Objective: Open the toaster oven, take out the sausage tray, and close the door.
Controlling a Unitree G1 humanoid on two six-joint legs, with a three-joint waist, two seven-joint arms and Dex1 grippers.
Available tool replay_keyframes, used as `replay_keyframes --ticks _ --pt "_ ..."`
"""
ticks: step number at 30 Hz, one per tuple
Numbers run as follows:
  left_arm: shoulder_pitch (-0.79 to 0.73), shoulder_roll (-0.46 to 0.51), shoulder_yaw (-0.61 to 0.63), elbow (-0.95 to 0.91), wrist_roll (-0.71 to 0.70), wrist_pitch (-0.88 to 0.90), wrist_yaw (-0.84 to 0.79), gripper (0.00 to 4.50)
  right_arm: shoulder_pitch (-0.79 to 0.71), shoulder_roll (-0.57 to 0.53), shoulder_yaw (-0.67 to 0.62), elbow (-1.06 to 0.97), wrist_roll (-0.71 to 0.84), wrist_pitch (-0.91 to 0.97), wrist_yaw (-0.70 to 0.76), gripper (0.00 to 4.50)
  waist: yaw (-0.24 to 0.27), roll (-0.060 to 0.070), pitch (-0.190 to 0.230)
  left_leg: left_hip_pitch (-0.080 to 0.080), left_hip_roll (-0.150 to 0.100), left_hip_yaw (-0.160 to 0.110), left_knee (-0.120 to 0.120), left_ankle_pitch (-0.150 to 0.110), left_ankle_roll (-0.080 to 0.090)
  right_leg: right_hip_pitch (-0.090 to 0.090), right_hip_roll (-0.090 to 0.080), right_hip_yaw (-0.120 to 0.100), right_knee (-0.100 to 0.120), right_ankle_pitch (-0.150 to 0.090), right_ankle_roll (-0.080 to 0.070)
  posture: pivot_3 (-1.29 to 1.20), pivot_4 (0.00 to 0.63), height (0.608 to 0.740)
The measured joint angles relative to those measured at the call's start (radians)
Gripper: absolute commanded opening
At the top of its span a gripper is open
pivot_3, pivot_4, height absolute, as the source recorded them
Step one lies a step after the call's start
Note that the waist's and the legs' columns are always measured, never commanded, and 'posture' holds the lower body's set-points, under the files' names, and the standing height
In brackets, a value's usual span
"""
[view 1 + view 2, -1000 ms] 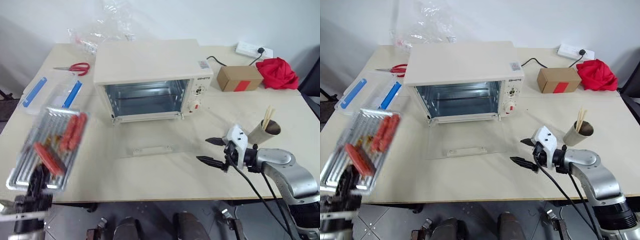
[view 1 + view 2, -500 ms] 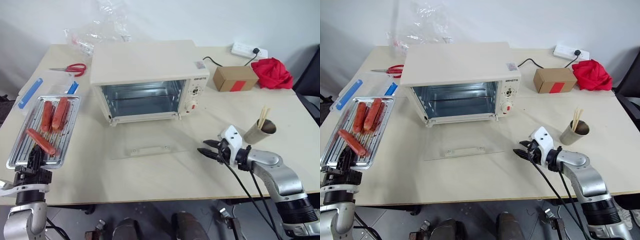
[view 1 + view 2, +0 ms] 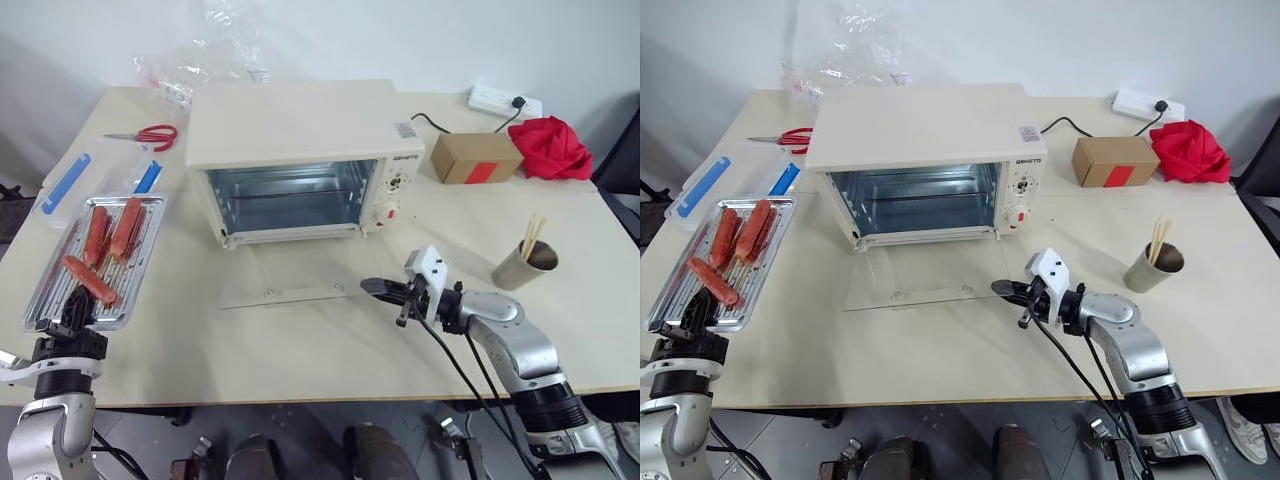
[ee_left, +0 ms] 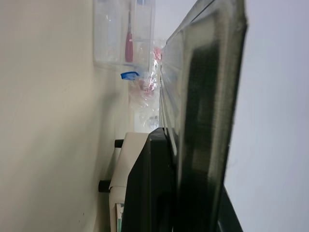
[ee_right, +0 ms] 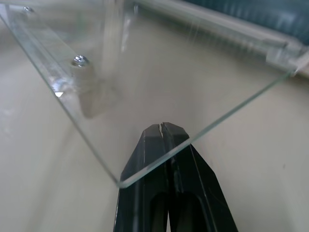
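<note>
Sausage tray [image 3: 95,262] sits lower left of the head view, held up off the table [image 3: 300,350] by the left gripper [image 3: 70,322], which is clamped on the tray's near short edge; tray tilts away toward upper right. 3 red-orange sausages [image 3: 110,232] lie on its wire rack. In the left wrist view the black fingers [image 4: 154,188] pinch the tray rim edge-on.

Right gripper [image 3: 1006,288] is low centre-right, fingers pressed together w/ nothing between them, tips tucked just under the near right corner of the door [image 5: 145,77]. Right wrist view shows the closed finger pair [image 5: 164,145] beneath the glass corner, the handle's screw on the glass beyond.

Door hangs open in front of the toaster oven [image 3: 300,150], glass panel near-flat over the table, bar handle [image 3: 285,292] along its near edge. Oven cavity is bare metal inside; knobs and red dot at its right.

Farther out: metal cup w/ wooden sticks [image 3: 525,262] at right, clear plastic box w/ blue clips [image 3: 95,180] beyond the tray, red scissors [image 3: 150,134] upper left, cardboard box [image 3: 478,156], red cloth [image 3: 555,146], power strip [image 3: 505,100] upper right, crumpled clear plastic [image 3: 200,60] behind the oven.
</note>
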Motion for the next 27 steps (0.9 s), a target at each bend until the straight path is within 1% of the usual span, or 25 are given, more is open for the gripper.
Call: replay_keyframes --ticks 3,7,10,13,17,20,23,25,26,27 --pt "0.002 0.002 0.0 0.0 0.0 0.001 0.007 0.0 0.019 -0.004 -0.052 -0.074 0.063 0.01 0.005 0.06 0.005 0.0 0.0 0.0 0.0 0.0 0.0 0.0 0.0 0.0 0.0 0.0 0.0 0.0 0.0 0.0 0.15 0.74" --pt "0.021 0.001 -0.011 -0.007 0.0 0.025 -0.008 0.0 0.016 0.023 -0.126 -0.16 0.144 0.015 -0.032 0.06 0.005 0.0 0.0 0.0 0.0 0.0 0.0 0.0 0.0 0.0 0.0 0.0 0.0 0.0 0.0 0.0 0.15 0.74" --pt "0.045 0.002 -0.03 -0.009 0.0 0.055 -0.034 0.0 0.007 0.05 -0.146 -0.168 0.162 0.014 -0.064 0.06 0.006 0.0 0.0 0.0 0.0 0.0 0.0 0.0 0.0 0.0 0.0 0.0 -0.001 0.0 0.0 0.0 0.15 0.74" --pt "0.077 0.005 -0.047 -0.011 0.0 0.081 -0.066 0.0 -0.038 0.074 -0.159 -0.16 0.173 0.0 -0.088 0.06 0.004 0.0 0.0 0.0 0.0 0.001 -0.001 0.0 0.0 -0.001 0.0 0.001 0.0 0.0 0.0 0.0 0.15 0.74" --pt "0.097 0.022 -0.054 -0.012 0.0 0.093 -0.117 0.0 -0.114 0.111 -0.201 -0.142 0.231 0.012 -0.139 0.06 0.005 0.0 0.0 0.0 0.0 0.001 -0.001 0.0 0.0 -0.001 0.0 0.0 0.0 0.0 -0.001 0.0 0.15 0.74" --pt "0.129 0.049 -0.068 -0.025 0.0 0.11 -0.16 0.0 -0.137 0.098 -0.237 -0.141 0.304 0.071 -0.143 0.06 0.006 0.0 0.0 0.0 0.0 0.001 -0.002 0.0 0.0 -0.001 -0.001 0.0 -0.001 0.0 -0.001 0.0 0.15 0.74" --pt "0.183 0.078 -0.075 -0.031 0.0 0.144 -0.21 0.0 -0.109 0.015 -0.258 -0.136 0.382 0.156 -0.087 0.06 0.008 0.0 0.0 -0.001 -0.001 0.001 -0.005 0.0 0.0 -0.001 -0.002 0.0 -0.003 0.0 -0.001 0.0 0.15 0.74" --pt "0.208 0.1 -0.072 -0.026 0.0 0.164 -0.243 0.0 -0.076 -0.037 -0.275 -0.132 0.397 0.184 -0.061 0.46 0.007 0.0 0.0 0.0 -0.001 0.001 -0.006 0.0 0.0 -0.001 -0.001 0.0 -0.004 0.0 -0.001 0.0 0.15 0.74" --pt "0.225 0.124 -0.07 -0.011 0.0 0.179 -0.267 0.0 -0.053 -0.066 -0.277 -0.135 0.399 0.196 -0.042 0.79 0.006 0.0 0.0 0.0 0.0 0.001 -0.006 0.0 0.0 -0.001 -0.001 0.0 -0.004 -0.001 -0.001 0.0 0.15 0.74" --pt "0.236 0.137 -0.067 -0.005 0.0 0.188 -0.283 0.0 -0.042 -0.077 -0.277 -0.136 0.399 0.2 -0.032 0.92 0.006 0.0 0.0 0.0 0.0 0.001 -0.006 0.0 0.0 -0.001 0.0 0.0 -0.004 -0.001 -0.002 0.0 0.15 0.74"
